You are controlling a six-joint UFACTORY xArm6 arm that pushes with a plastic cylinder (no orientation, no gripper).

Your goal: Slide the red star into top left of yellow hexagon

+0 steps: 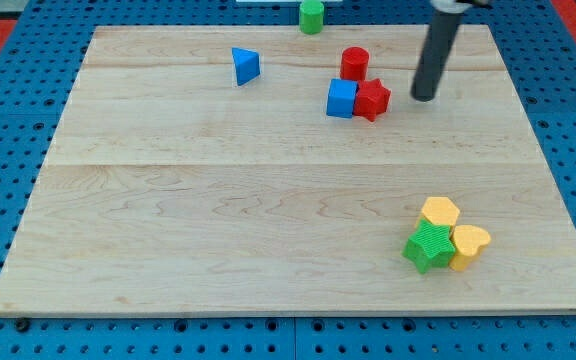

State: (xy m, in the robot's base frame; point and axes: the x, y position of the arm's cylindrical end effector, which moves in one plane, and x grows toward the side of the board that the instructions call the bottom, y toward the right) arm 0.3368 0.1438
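The red star (373,99) lies in the upper middle of the wooden board (218,200), touching a blue cube (341,98) on its left. The yellow hexagon (440,212) sits at the lower right, touching a green star (428,246) and a yellow heart (468,245) below it. My tip (423,97) is on the board just right of the red star, a small gap apart, far above the hexagon.
A red cylinder (354,63) stands just above the blue cube. A blue triangle (245,66) lies at the upper left. A green cylinder (311,15) stands at the board's top edge.
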